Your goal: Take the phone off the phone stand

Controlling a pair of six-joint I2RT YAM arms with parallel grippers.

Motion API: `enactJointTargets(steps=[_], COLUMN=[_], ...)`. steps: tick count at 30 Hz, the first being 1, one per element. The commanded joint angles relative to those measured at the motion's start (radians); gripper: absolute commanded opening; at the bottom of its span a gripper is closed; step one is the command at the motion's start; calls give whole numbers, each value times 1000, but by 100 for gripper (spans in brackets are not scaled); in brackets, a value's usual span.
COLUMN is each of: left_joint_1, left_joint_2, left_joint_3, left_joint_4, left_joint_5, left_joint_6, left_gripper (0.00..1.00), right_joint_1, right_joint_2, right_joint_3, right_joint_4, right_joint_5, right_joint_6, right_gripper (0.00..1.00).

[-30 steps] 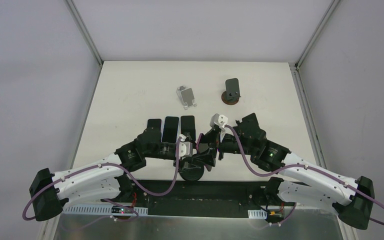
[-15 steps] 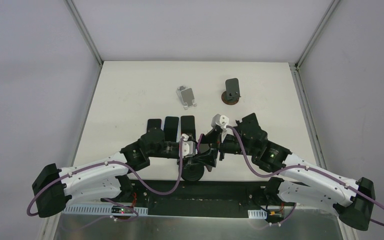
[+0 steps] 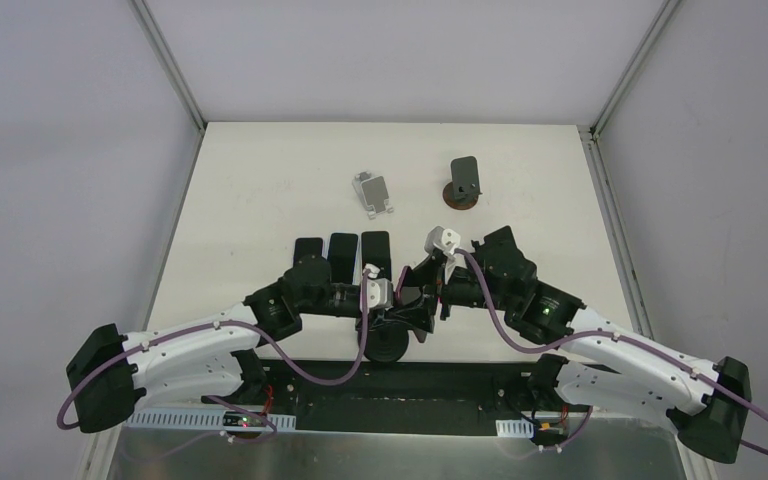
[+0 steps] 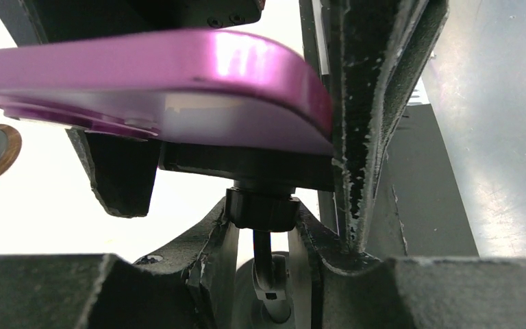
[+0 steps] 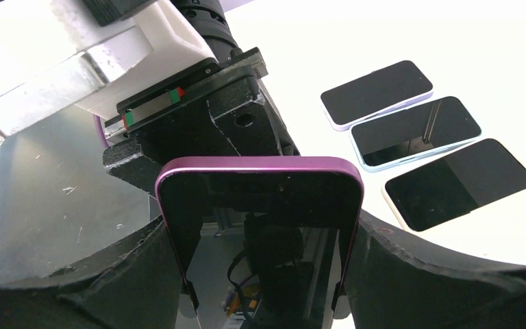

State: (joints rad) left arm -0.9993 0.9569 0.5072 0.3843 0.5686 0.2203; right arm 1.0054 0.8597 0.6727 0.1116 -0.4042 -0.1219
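Observation:
A purple phone (image 5: pixel 260 226) with a dark screen sits in a black phone stand (image 3: pixel 386 346) at the table's near edge, between the two arms. My right gripper (image 5: pixel 260 281) is shut on the phone, its fingers (image 5: pixel 411 274) pressing both long edges. In the left wrist view the phone's purple back (image 4: pixel 178 75) lies above the stand's cradle. My left gripper (image 4: pixel 260 223) is shut on the stand's neck joint (image 4: pixel 260 209) just under the cradle. From above, both grippers (image 3: pixel 405 300) meet over the stand and hide most of the phone.
Three more phones (image 3: pixel 341 257) lie flat side by side just beyond the left gripper, also showing in the right wrist view (image 5: pixel 418 130). A silver stand (image 3: pixel 373 193) and a dark stand (image 3: pixel 464 180) sit farther back. A dark metal ledge (image 3: pixel 460 385) runs along the near edge.
My left gripper has closed on the stand's neck under the phone. The right gripper has stayed on the phone, barely moving.

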Motion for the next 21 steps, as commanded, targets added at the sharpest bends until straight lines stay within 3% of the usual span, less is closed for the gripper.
enactJointTargets(steps=[1, 7, 10, 21], left_joint_1=[15, 33, 34, 33], left_joint_2=[33, 30, 23, -27], left_joint_3=[48, 52, 50, 34], left_joint_4=[50, 49, 48, 50], left_joint_5=[-6, -25, -47, -154], left_joint_6=[-75, -93, -93, -103], left_gripper=[0, 0, 0, 0], right_joint_1=[10, 11, 11, 8], right_joint_2=[-26, -36, -35, 3], right_joint_3=[23, 20, 22, 67], right_joint_4=[7, -23, -19, -94], right_joint_5=[-49, -33, 8, 117], right_joint_6=[16, -23, -26, -46], right_gripper=[0, 6, 0, 0])
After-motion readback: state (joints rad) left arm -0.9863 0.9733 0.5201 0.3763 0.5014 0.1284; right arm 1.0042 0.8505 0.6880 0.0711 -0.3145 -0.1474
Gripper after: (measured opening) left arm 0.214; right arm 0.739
